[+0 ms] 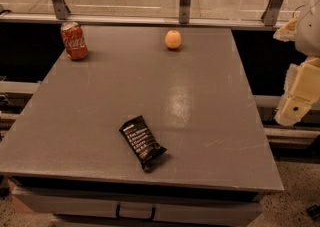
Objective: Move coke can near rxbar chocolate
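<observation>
- The end effector [298, 96] shows only as pale cream-coloured blocks at the right edge of the view, partly cut off by the frame. It hangs beyond the right edge of the desk [210, 96], well away from everything on it.
- It is fully open. The can, the bar and the fruit all lie on the desk, apart from it.
- The light is dim and warm, and a pale sheen sits on the desk top right of centre.
- The front left corner of the desk runs out of view. Below the front edge a pale panel with a dark handle [135, 212] is cut off by the bottom of the frame.
- The coke can [74, 41] stands upright at the far left corner of the desk. It is red with white script and a silvery top; its back is hidden.
- The rxbar chocolate [142, 142] lies flat near the front edge, left of centre, and is set diagonally. It is black with white lines of text too small to read, and its nearer end is crimped.
- Can and bar are well apart, with bare desk between them.
- A round orange fruit [173, 39] sits near the far edge, about mid-width, apart from the can.
- Behind the desk runs a rail with grey metal brackets [185, 1].
</observation>
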Robot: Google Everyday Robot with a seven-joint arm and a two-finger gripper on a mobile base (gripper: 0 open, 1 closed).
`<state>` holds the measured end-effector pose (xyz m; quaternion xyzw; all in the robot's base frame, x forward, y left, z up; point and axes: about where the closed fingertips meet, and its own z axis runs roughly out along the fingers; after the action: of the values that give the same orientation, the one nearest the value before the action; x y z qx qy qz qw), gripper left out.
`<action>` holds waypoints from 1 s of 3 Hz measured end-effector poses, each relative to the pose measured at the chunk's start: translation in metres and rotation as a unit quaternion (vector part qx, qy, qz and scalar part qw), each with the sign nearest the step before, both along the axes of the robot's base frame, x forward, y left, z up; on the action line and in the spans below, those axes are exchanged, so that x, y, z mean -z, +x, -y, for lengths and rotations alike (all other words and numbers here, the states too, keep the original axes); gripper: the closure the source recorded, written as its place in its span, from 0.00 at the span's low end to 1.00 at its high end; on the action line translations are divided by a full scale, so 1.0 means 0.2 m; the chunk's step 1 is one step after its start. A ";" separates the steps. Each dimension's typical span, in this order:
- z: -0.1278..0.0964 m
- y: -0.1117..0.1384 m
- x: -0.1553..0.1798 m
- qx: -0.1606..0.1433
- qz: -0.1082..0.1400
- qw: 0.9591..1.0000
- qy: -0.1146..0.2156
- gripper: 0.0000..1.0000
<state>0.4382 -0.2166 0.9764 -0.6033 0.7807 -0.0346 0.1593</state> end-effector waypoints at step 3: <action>-0.60 0.48 0.02 -0.102 0.054 0.989 0.090 0.00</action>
<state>0.5338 -0.0956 0.9729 -0.6601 0.7055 0.0198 0.2572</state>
